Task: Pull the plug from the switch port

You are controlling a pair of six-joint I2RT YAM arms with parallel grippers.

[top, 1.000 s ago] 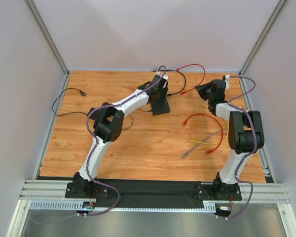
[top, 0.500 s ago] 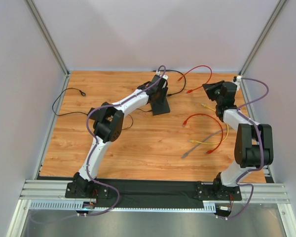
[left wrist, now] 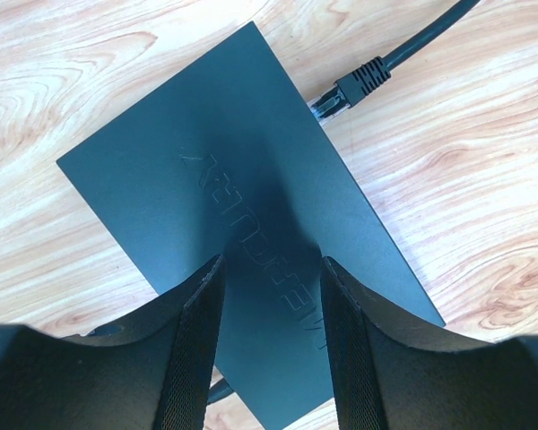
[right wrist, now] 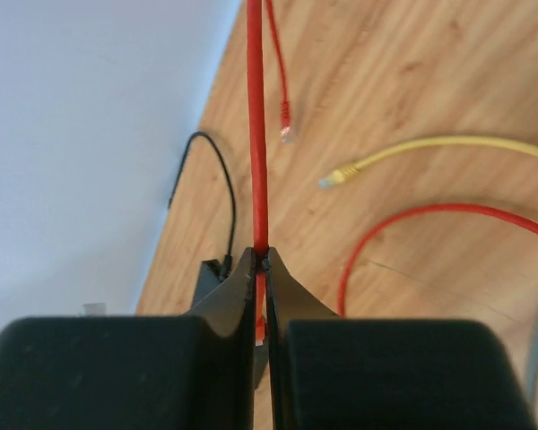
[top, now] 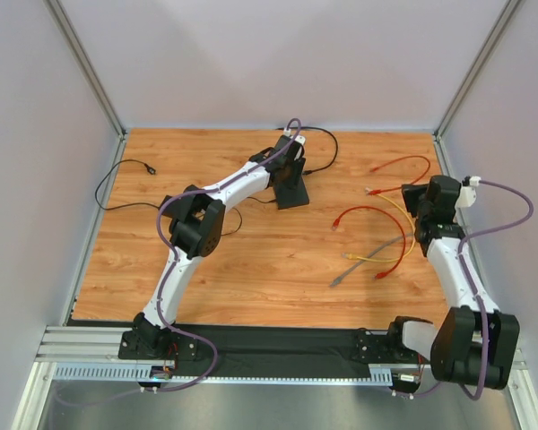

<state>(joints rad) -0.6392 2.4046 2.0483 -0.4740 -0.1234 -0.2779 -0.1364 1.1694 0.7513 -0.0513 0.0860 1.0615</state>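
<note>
We read the left gripper (left wrist: pixel 271 262) as a hold-down. Its fingers (left wrist: pixel 193 331) stand apart and seem to rest on the top face of the switch (left wrist: pixel 215 179). The switch lies flat on the table (top: pixel 251 269), toward the far middle, and pinning it there would keep it from sliding when a cable is tugged. The right gripper (right wrist: pixel 260 255) is off by the right edge, well apart from the switch, with its jaws pressed together on the red cable (right wrist: pixel 255 134). The cable runs straight out from the pinch, which suits a pull along its own line. A red plug (right wrist: pixel 285 134) lies loose on the wood, nowhere near a socket, so we judge that the pull has done its work. We cannot say for certain that this plug belongs to the held cable. A black plug (left wrist: pixel 350 88) sits at the switch's side, apparently seated in a port. What seems left is to let go of both the cable and the switch.
</note>
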